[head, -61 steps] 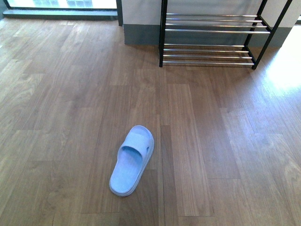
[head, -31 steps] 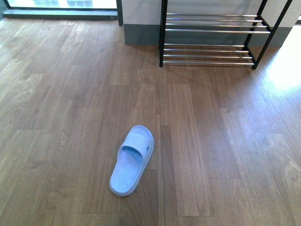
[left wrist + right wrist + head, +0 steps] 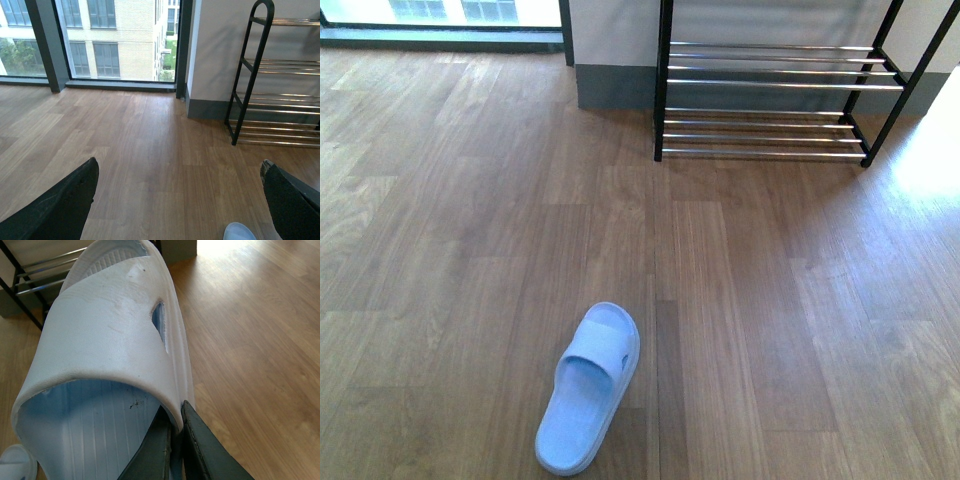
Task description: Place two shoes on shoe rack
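Your right gripper [image 3: 176,418] clamps a slide [image 3: 100,335] by its strap edge; your left gripper [image 3: 179,168] gapes wide. The other slide [image 3: 588,388] lies on the floor [image 3: 470,200], well short of the rack [image 3: 770,85].

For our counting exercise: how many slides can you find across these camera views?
2. The floor slide lies well short of the rack; the held slide is pinched in the right gripper. More may be out of view.
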Controlling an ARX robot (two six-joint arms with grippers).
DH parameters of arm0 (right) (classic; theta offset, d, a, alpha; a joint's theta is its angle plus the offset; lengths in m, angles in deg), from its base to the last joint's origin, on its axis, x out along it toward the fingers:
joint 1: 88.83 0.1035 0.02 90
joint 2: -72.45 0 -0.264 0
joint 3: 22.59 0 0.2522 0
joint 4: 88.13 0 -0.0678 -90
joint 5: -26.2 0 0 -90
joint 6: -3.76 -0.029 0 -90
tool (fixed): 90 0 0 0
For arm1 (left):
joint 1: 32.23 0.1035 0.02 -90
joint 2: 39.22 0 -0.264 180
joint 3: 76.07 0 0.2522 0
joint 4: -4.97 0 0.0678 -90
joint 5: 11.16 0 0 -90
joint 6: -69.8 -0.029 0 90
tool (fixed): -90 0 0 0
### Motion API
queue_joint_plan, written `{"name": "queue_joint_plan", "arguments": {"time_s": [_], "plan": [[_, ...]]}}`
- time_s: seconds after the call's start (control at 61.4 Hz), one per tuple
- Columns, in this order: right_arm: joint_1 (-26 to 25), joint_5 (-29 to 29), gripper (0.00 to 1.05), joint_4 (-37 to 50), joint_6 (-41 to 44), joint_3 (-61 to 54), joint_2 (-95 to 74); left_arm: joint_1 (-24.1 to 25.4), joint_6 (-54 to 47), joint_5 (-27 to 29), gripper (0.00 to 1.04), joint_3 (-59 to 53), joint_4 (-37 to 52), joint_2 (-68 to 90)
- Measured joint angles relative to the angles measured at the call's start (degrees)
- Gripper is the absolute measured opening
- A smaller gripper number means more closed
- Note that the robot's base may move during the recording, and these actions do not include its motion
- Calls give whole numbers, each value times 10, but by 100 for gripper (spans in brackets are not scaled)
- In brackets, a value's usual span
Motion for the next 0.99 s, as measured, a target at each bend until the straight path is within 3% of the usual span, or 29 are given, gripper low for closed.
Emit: {"name": "queue_joint_plan", "arguments": {"time_s": [0.537,0.57,0.635,0.684,0.831,0.993], "plan": [[-2,2,2,0,-3,0,0,0,0,-2,95,0,0,0],[-2,1,2,0,-3,0,0,-6,5,15,95,6,-21,12],[-2,1,2,0,-4,0,0,-45,21,116,95,55,-124,101],[-2,1,2,0,-4,0,0,-54,21,138,95,64,-118,174],[-2,1,2,0,-4,0,0,-68,8,124,95,46,43,424],[-2,1,2,0,-4,0,0,-78,-31,116,95,47,327,790]]}}
